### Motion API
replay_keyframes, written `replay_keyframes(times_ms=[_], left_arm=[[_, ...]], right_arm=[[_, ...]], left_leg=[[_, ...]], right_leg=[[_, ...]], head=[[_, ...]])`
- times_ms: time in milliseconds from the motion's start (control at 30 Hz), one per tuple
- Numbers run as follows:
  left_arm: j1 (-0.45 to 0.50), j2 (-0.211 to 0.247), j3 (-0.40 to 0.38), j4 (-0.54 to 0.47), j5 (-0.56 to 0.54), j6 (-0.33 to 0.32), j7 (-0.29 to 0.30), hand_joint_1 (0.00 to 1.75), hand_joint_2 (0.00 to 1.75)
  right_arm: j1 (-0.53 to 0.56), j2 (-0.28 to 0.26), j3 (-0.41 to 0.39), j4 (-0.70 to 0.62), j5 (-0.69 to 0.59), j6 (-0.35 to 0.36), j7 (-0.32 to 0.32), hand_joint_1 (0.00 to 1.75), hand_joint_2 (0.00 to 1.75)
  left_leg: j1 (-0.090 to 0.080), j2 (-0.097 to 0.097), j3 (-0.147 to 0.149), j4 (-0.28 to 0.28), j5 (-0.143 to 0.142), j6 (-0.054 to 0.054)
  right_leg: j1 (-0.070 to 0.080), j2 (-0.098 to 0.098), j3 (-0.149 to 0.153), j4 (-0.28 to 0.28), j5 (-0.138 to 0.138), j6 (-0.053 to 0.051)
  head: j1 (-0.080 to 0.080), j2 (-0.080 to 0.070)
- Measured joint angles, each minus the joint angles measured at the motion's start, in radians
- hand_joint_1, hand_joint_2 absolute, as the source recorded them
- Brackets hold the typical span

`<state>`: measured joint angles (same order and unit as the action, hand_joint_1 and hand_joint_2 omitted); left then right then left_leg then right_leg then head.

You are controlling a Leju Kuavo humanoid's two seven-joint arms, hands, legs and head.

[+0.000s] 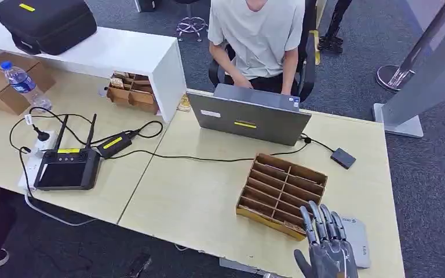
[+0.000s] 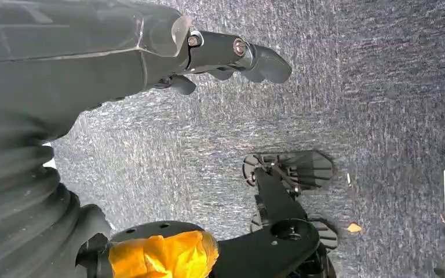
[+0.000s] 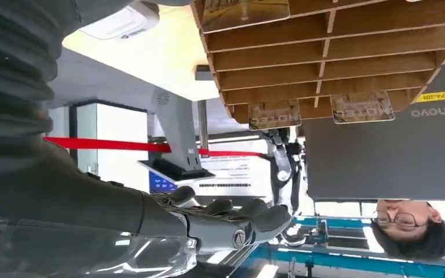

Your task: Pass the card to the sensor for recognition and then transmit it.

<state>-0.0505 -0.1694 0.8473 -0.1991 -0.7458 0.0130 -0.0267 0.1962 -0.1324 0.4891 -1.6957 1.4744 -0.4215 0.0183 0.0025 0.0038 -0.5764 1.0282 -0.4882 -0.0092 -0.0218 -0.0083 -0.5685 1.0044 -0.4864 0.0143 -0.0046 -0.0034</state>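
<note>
A wooden slotted tray lies on the table in front of the laptop. Cards stand in some of its slots, seen in the right wrist view. My right hand hovers at the tray's near right corner, fingers stretched out and apart, holding nothing; its fingers are also empty in the right wrist view. A flat grey sensor pad lies on the table partly under that hand. My left hand hangs over the carpet with nothing in it.
A grey laptop stands behind the tray, with a person seated at it. A small black box on a cable lies to the tray's right. A controller with antennas, cables and a water bottle occupy the left table.
</note>
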Motion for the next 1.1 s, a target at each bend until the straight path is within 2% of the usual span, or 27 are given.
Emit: replay_keyframes(times_ms=[600,1100], left_arm=[[-0.004,-0.005,0.009,0.000,-0.028,-0.005,0.000,0.00,1.75],[-0.004,-0.005,0.018,0.000,-0.036,-0.010,0.000,0.00,1.75]], right_arm=[[-0.039,0.015,0.028,0.073,-0.056,0.027,-0.016,0.00,1.75],[-0.052,0.025,0.009,0.126,-0.071,0.021,0.002,0.00,1.75]], left_leg=[[0.000,0.000,0.000,0.000,0.000,0.000],[0.000,0.000,0.000,0.000,0.000,0.000]], right_leg=[[0.000,0.000,0.000,0.000,0.000,0.000],[0.000,0.000,0.000,0.000,0.000,0.000]], head=[[0.000,0.000],[0.000,0.000]])
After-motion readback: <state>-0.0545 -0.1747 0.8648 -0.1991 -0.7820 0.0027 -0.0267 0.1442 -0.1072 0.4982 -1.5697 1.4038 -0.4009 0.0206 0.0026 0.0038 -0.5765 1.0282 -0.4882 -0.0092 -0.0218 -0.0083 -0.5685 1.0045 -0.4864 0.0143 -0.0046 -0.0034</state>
